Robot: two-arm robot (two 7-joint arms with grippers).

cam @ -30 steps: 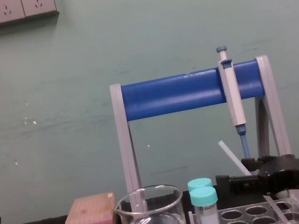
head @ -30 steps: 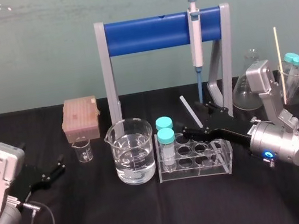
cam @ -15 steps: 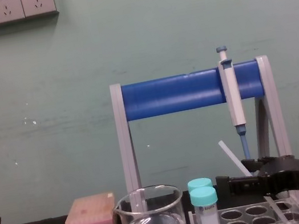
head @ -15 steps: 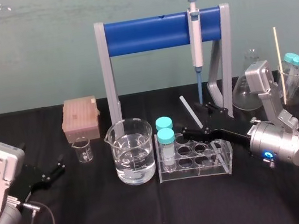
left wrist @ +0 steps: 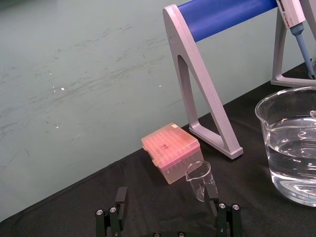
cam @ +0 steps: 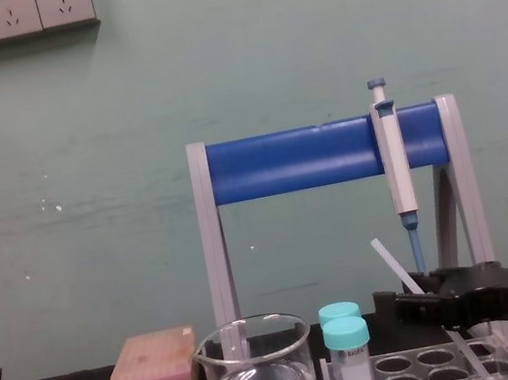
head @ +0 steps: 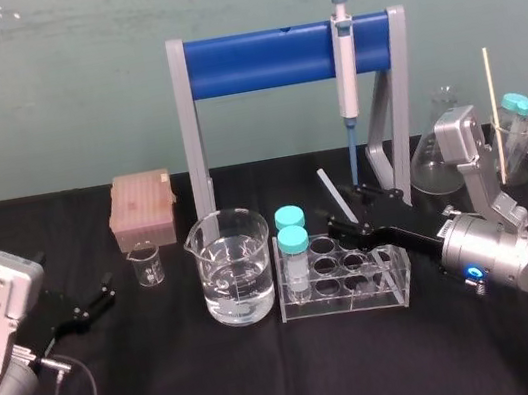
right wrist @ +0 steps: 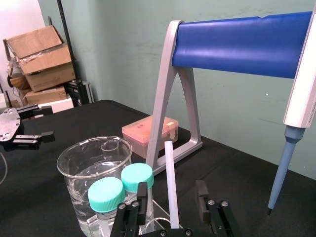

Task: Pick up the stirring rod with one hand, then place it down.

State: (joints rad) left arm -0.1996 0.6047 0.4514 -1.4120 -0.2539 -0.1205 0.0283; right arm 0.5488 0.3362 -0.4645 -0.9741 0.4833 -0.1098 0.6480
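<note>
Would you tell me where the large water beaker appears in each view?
Head view: large beaker, centre, left of the tube rack.
Chest view: beaker at the bottom edge, left of centre.
Left wrist view: beaker beyond the idle left gripper, by the blue-barred stand.
Right wrist view: beaker behind the teal-capped tubes, ahead of the right gripper.
Shared landmark: that stand, behind the beaker.

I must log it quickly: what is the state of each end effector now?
Left end effector: open, holding nothing.
Right end effector: open around the stirring rod, not gripping it.
</note>
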